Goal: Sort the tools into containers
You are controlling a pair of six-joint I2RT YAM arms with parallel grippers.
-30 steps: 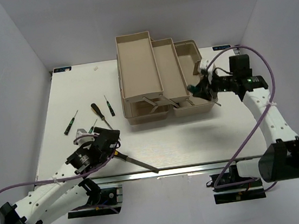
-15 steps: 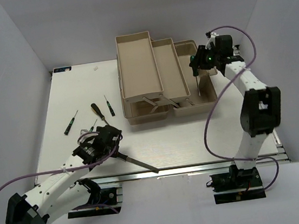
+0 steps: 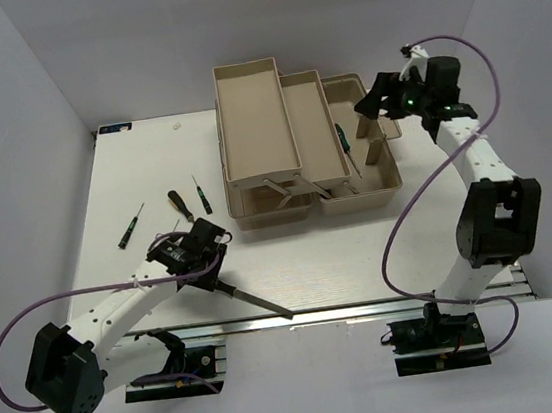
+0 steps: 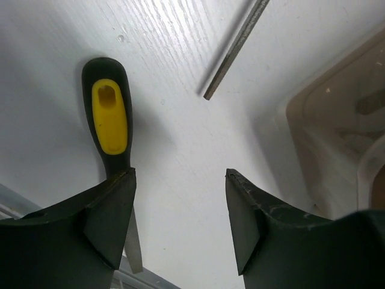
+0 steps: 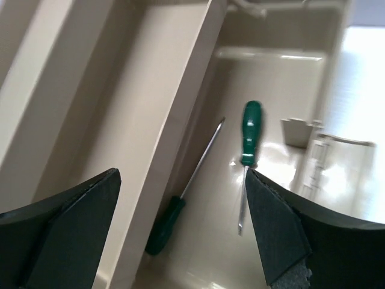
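Observation:
My right gripper (image 3: 376,103) (image 5: 182,180) hangs open over the toolbox's beige base compartment (image 3: 381,175) (image 5: 274,78). Two green-handled screwdrivers lie loose in it: one (image 5: 251,129) (image 3: 341,138) in the middle, the other (image 5: 163,226) against the tray wall. My left gripper (image 3: 203,246) (image 4: 179,174) is open just above the table with nothing between its fingers. The yellow-and-black file handle (image 4: 108,117) lies beside its left finger. The file blade (image 3: 263,305) runs toward the front edge. Three small screwdrivers (image 3: 130,225) (image 3: 179,205) (image 3: 200,194) lie on the table.
Two beige trays (image 3: 253,119) (image 3: 312,131) stand raised on the toolbox's left side. A thin metal shaft (image 4: 237,45) lies ahead of the left gripper, with the toolbox's beige base to its right. The table's front edge (image 3: 299,314) is near the file tip.
The right gripper has opened, and the green screwdriver it carried now lies in the base compartment. The right arm has swung back over the toolbox. The left gripper moved down toward the table.

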